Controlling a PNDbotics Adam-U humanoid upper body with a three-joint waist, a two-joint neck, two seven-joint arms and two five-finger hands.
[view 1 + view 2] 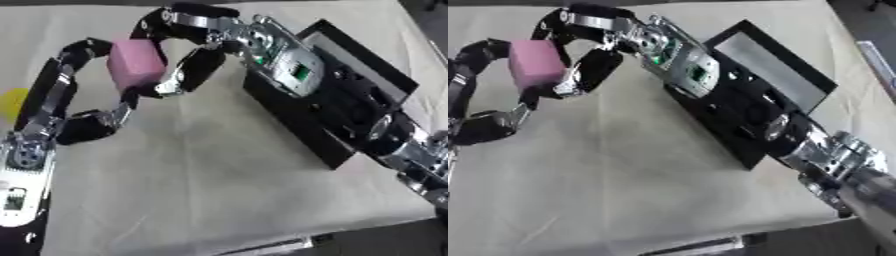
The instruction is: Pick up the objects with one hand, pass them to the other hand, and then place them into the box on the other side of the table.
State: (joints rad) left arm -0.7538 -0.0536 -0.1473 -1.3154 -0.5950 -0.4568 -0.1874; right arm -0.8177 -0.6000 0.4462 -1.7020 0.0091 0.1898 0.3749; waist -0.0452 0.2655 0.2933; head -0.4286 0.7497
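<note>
One pink block hangs above the table between two hands: left hand and right hand both curl fingers round it. One black box lies right, partly hidden by the right arm. One yellow thing is cut off at left.

We can read no text, label, brand, number or sign anywhere here. Neither the pink block, the black box to its right, nor the small green panel on the right wrist carries lettering we can make out.
</note>
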